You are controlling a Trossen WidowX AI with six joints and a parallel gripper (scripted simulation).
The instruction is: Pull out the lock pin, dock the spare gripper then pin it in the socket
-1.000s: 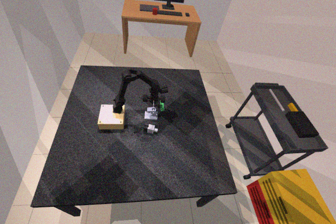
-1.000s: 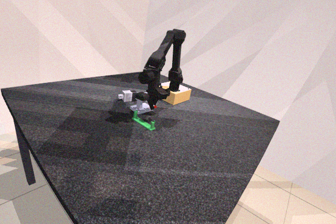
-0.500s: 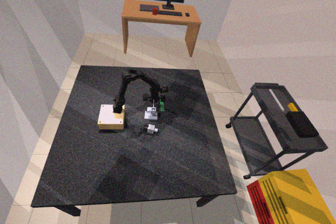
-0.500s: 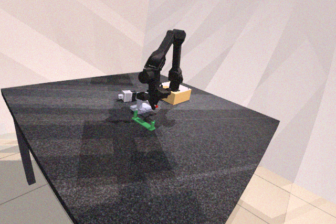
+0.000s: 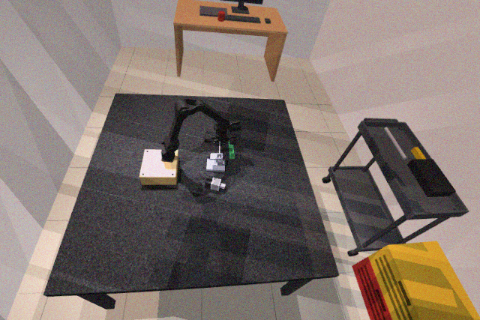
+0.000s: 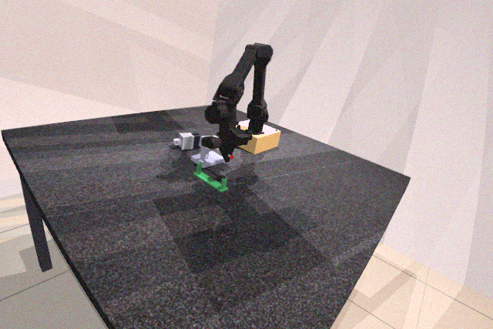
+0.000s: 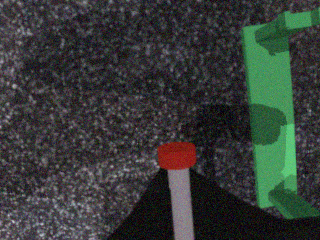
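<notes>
The lock pin has a red head [image 6: 230, 156] [image 7: 176, 155] and a pale shaft [image 5: 220, 147] [image 7: 182, 215]. In the top view the shaft runs back to the socket of the pale mount [image 5: 215, 165] [image 6: 204, 159]; how deep it sits is hidden. My gripper [image 5: 220, 141] [image 6: 228, 158] [image 7: 173, 173] is shut on the pin's shaft just behind the head. The spare gripper [image 5: 215, 183] [image 6: 186, 141], a light block with a stub and dark jaws, lies on the table on the mount's far side from my fingers.
A green rack [image 5: 232, 151] [image 6: 210, 180] [image 7: 270, 90] with two uprights stands on the table beside the mount, close to my fingers. The arm stands on a box [image 5: 154, 165] [image 6: 265, 142] with a white top. A desk, a cart and coloured cases stand off the table.
</notes>
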